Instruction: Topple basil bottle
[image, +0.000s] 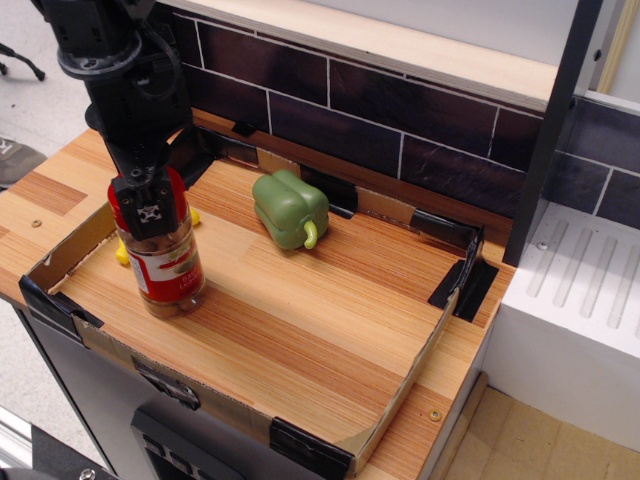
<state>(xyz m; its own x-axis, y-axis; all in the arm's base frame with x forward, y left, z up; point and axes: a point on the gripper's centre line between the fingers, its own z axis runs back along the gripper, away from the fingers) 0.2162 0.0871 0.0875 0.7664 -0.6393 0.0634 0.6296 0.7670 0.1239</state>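
Observation:
The basil bottle (165, 268) stands upright at the front left of the cardboard tray (400, 385). It is a clear jar with a red-and-white label and brownish contents. My black gripper (150, 212) has come down from above onto its red cap (119, 208). One finger (151, 215) lies across the front of the cap, with red showing on both sides of it. The other finger is hidden, so I cannot tell whether the jaws hold the cap or only touch it.
A green bell pepper (290, 208) lies behind and to the right of the bottle. A yellow banana (123, 252) shows partly behind the bottle by the tray's left wall. A dark tiled wall (400, 120) runs along the back, and a white unit (590, 300) stands at the right.

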